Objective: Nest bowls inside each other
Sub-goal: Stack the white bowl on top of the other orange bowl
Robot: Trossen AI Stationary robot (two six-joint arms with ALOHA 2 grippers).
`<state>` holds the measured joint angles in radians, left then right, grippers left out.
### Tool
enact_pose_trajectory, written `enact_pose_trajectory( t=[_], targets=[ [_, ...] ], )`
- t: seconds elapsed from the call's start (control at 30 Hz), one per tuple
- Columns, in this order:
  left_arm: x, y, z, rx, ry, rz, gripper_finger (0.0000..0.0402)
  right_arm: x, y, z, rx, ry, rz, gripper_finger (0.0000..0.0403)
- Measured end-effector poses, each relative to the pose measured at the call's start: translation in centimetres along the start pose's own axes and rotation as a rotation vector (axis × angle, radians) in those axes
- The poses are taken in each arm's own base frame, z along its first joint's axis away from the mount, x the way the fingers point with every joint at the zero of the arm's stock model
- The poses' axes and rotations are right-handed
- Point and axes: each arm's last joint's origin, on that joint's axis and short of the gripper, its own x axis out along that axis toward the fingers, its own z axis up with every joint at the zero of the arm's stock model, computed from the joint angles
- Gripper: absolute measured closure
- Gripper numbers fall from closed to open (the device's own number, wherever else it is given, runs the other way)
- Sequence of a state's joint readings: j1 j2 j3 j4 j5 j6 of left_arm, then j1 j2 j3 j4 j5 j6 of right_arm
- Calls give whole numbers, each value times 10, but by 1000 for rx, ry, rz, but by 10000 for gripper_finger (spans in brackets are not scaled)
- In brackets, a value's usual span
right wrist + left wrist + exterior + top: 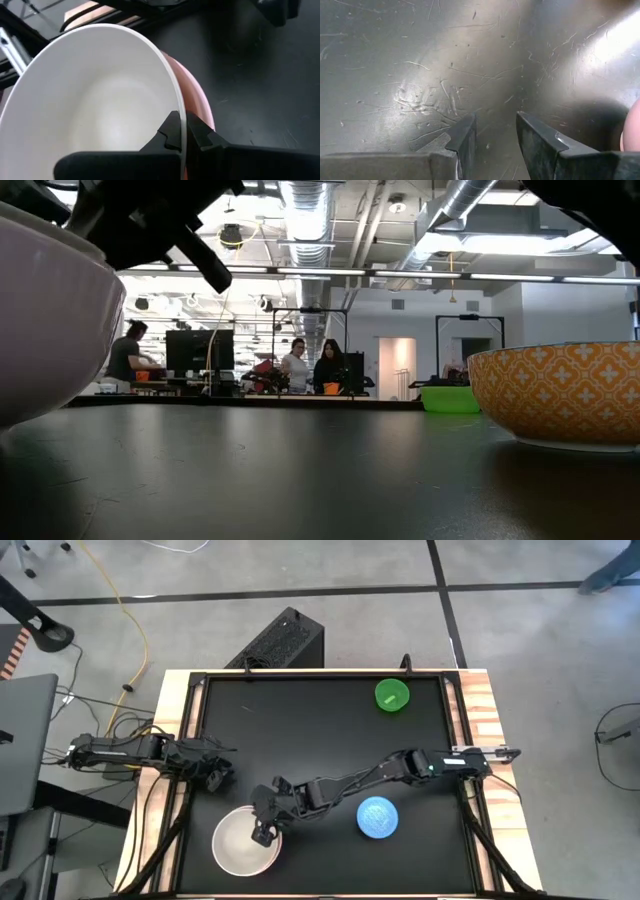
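Note:
A white bowl sits at the near left of the black table, with my right gripper shut on its rim. In the right wrist view a pink bowl shows just beyond and below the white bowl. A light blue bowl stands upright at the near right; its outer wall looks orange-patterned. A green bowl stands on its base at the far right. My left gripper waits open at the table's left, holding nothing. My right gripper pinches the white bowl's rim on the side toward the table's far right, one finger inside the bowl and one outside. The fingers slant down from the right. The white bowl is over the pink one; whether it rests in it I cannot tell.
The black table top lies bare between the bowls. Wooden side rails border it. A dark box stands on the floor beyond the far edge. People show far off in the room.

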<state>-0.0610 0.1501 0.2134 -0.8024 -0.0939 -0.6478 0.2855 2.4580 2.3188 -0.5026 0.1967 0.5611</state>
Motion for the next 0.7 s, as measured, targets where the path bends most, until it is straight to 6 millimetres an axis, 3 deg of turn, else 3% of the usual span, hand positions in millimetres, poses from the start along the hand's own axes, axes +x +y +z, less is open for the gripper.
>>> enact_pose_trajectory(
  t=[0.43,0.7],
  targets=[
    [0,0,0,0,0,0,274,1,-11,5,29,51,29,390],
    [0,0,0,0,0,0,274,1,-11,6,27,47,30,326]
  ],
)
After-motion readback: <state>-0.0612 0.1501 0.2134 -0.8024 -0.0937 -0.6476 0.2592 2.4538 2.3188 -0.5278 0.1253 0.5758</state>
